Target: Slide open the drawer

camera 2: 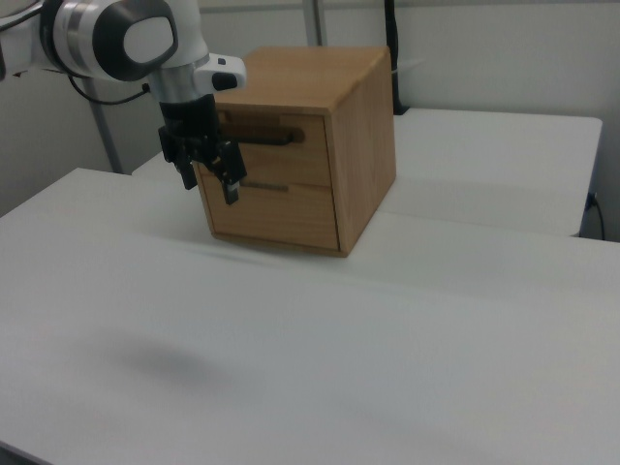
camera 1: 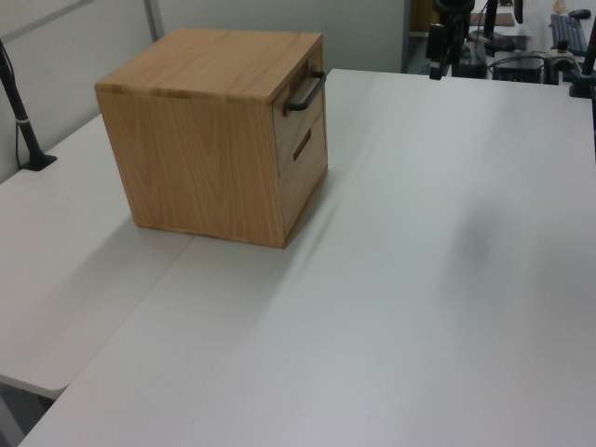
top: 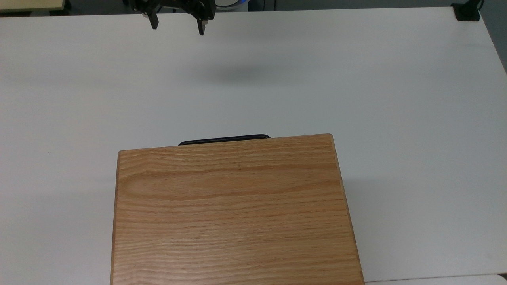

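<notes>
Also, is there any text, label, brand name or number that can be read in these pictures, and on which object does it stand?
None can be read.
The oak cabinet, the drawer with its black bar handle, the white table and the gripper all show plain surfaces, with no lettering, label or number.
</notes>
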`<state>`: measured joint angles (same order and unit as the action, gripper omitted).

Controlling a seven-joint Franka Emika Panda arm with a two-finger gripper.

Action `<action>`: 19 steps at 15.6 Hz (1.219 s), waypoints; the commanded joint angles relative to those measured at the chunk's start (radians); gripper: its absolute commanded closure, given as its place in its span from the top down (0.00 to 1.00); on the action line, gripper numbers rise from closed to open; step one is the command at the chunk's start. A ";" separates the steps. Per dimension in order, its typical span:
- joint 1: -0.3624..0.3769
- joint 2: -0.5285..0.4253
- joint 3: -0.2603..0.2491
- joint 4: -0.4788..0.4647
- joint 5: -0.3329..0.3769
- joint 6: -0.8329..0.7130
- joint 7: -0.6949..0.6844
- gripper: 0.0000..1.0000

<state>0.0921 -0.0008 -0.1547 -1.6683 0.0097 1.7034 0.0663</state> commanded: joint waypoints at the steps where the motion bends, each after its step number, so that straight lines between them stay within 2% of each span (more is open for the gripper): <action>1: 0.008 -0.010 -0.011 -0.005 -0.027 -0.014 -0.017 1.00; 13: 0.008 -0.011 -0.020 -0.005 -0.022 -0.022 -0.019 1.00; 19: 0.014 -0.005 -0.017 -0.005 -0.025 -0.041 -0.066 1.00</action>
<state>0.0931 -0.0006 -0.1661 -1.6683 0.0020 1.6968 0.0220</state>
